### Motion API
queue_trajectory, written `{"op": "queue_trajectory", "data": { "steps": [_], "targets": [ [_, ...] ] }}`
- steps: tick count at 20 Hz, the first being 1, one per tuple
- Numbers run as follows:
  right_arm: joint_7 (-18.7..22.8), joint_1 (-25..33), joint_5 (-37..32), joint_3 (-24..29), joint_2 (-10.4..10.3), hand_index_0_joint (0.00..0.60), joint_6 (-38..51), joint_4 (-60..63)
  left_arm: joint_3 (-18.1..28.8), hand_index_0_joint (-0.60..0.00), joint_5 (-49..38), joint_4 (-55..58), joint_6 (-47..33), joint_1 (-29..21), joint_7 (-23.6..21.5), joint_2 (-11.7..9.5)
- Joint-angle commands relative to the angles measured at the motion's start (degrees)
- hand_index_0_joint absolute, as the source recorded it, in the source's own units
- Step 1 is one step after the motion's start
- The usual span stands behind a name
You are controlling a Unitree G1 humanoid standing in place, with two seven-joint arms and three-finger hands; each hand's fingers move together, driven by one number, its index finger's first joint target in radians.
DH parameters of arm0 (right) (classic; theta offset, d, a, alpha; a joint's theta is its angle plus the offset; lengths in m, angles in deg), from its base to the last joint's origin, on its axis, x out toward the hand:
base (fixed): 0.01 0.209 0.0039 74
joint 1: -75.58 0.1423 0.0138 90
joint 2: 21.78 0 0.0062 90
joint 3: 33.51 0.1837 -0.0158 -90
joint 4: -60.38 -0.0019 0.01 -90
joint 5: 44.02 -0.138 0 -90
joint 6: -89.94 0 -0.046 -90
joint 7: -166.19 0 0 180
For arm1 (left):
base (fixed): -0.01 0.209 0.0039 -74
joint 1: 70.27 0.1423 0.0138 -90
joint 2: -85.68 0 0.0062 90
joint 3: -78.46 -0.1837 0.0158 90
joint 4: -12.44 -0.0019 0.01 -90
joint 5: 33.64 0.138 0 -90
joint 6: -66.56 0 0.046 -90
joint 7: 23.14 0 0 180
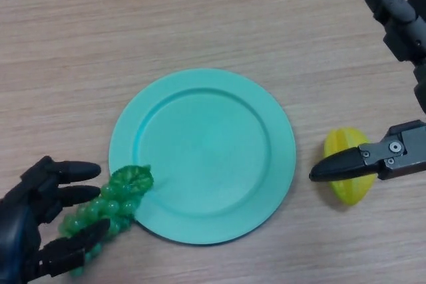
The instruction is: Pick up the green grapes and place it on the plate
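Observation:
A bunch of green grapes (113,203) lies at the lower left, its upper end resting over the rim of the teal plate (202,131). My left hand (30,221) sits at the bottom left corner with its thumb across the bunch and its fingers stretched above it, closing around the grapes' lower end. The plate holds nothing else. My right hand (393,14) hangs at the right edge with its fingers straight, its thumb (353,162) lying across a yellow fruit.
A yellow star-shaped fruit (349,164) sits on the wooden table (200,18) just right of the plate, partly covered by my right thumb.

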Motion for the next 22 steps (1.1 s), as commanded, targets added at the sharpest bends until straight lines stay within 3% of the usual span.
{"op": "queue_trajectory", "data": {
  "steps": [1, 3, 9, 12, 14, 15, 17, 18, 19, 20, 22],
  "targets": [
    [1.46, 1.53, -1.77, 2.02, 1.69, 0.000, 5.32, -3.19, 5.23, -0.600, -3.64, 5.87, -1.44, 0.42, 1.28, -1.24],
    [1.57, 1.60, -2.03, 2.01, 1.80, 0.000, 5.36, -3.19, 6.74, -0.600, -5.07, 9.43, 0.88, 0.54, 1.95, -1.12],
    [1.52, 1.56, -1.97, 1.91, 1.73, 0.000, 5.69, -3.20, 10.30, -0.600, -3.50, 19.21, -3.14, 0.63, 2.52, -0.99],
    [2.29, 2.26, -3.30, 2.24, 2.41, 0.000, 5.03, -3.20, 12.56, -0.600, -8.56, 29.45, 2.22, -0.23, 7.36, -1.06],
    [2.43, 2.30, -3.37, 2.24, 2.71, 0.000, 5.40, -3.20, 14.38, -0.600, -6.26, 33.32, 0.39, -1.83, 10.57, -1.39],
    [2.42, 2.50, -3.42, 2.33, 2.92, 0.000, 5.26, -3.20, 15.29, -0.600, -11.06, 36.02, 4.69, -3.04, 10.20, -1.63],
    [2.29, 2.68, -3.42, 2.53, 3.16, 0.000, 5.30, -3.20, 16.25, -0.400, -15.90, 38.26, 8.45, -4.57, 9.18, -2.00],
    [2.18, 2.75, -3.58, 2.86, 3.26, 0.000, 5.45, -3.20, 16.57, -0.250, -18.16, 39.02, 9.83, -5.60, 8.24, -2.58],
    [2.17, 2.81, -3.87, 3.20, 3.47, 0.000, 5.62, -3.20, 16.63, -0.151, -19.92, 39.72, 11.01, -6.46, 7.47, -3.16],
    [2.52, 2.92, -4.93, 4.04, 4.40, 0.000, 6.20, -3.20, 16.25, -0.008, -23.87, 41.62, 14.25, -8.11, 6.11, -4.69],
    [3.11, 2.92, -5.95, 4.51, 5.45, 0.000, 6.57, -3.20, 15.56, 0.000, -25.48, 43.25, 17.32, -8.49, 6.09, -5.54]
  ]
}}
